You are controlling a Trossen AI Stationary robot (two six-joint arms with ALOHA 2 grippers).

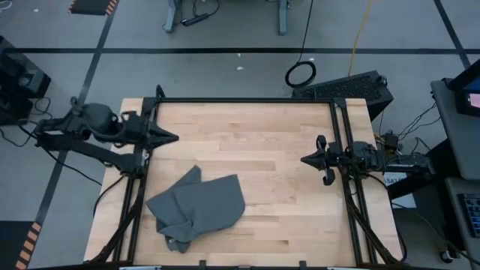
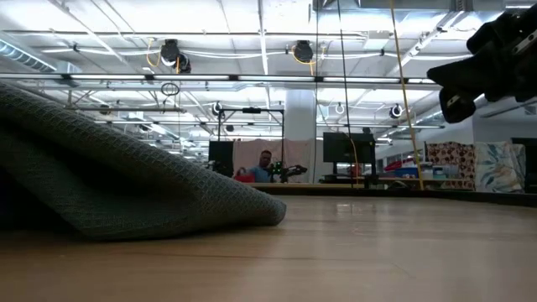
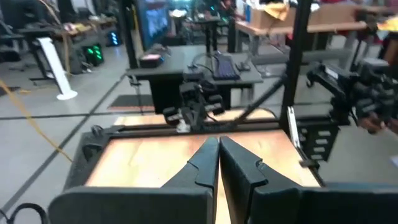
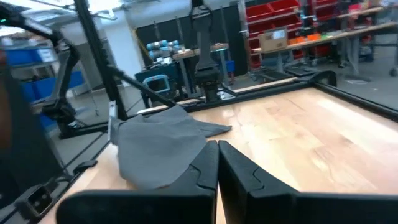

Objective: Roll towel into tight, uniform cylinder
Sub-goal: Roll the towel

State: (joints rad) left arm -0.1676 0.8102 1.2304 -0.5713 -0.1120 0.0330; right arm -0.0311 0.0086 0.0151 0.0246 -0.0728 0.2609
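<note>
Towel lay crumpled on the bench, near-left in high view; left claw and right claw hung apart from it. Low view: towel edge rested on wood. Wrist views: both claws' fingers were clenched, empty.

Matt waffle-textured cloth towel; smooth wood table
</note>
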